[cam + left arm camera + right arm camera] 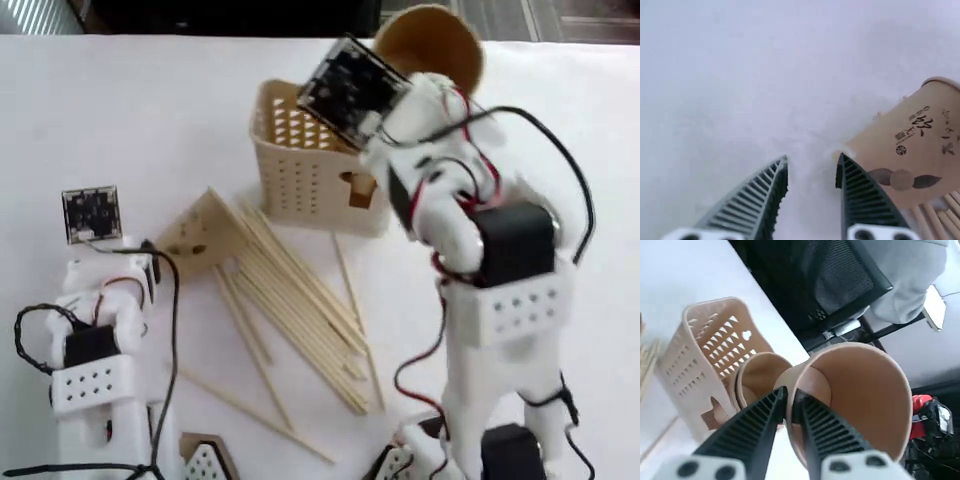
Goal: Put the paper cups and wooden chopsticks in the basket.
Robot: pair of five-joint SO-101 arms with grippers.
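The right gripper (788, 392) was clamped on the rim of a paper cup (865, 390), held close by the basket (695, 350). The left gripper (812, 162) stood parted and empty, with a tipped cup (915, 150) just beside one finger, next to the chopsticks (300, 300).

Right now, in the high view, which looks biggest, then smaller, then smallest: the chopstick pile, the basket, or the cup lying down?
1. chopstick pile, spread widest across the table
2. basket
3. lying cup
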